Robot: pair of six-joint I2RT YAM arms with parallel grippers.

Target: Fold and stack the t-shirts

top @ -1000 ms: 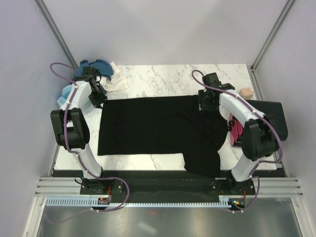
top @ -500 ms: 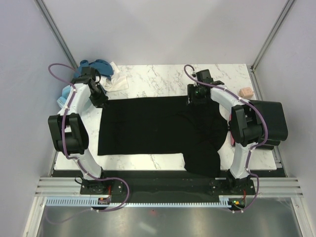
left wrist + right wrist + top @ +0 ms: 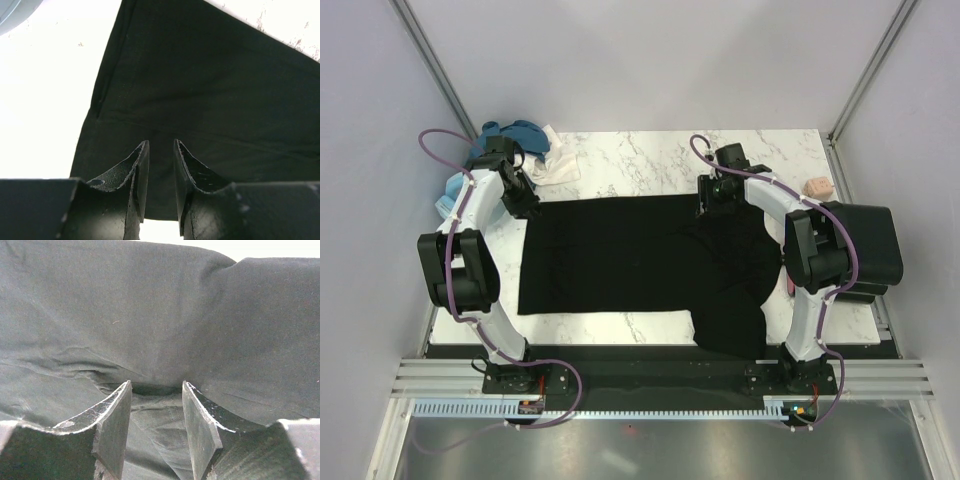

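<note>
Cloth unchanged: black t-shirt (image 3: 610, 255) lies spread across the desk (image 3: 650, 155). Meanwhile the right gripper (image 3: 156, 385) has slid left along its far edge, jaws spread over the cloth, nothing pinched; the left gripper (image 3: 159, 145) stays at the far-left corner, jaws slightly narrowed yet parted. Both look set to grab that edge for a fold.

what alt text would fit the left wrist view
A black t-shirt lies flat on a white table, filling most of the view. In the foreground, two dark fingers of the left hand stand slightly apart, pointing at the cloth near its edge.
</note>
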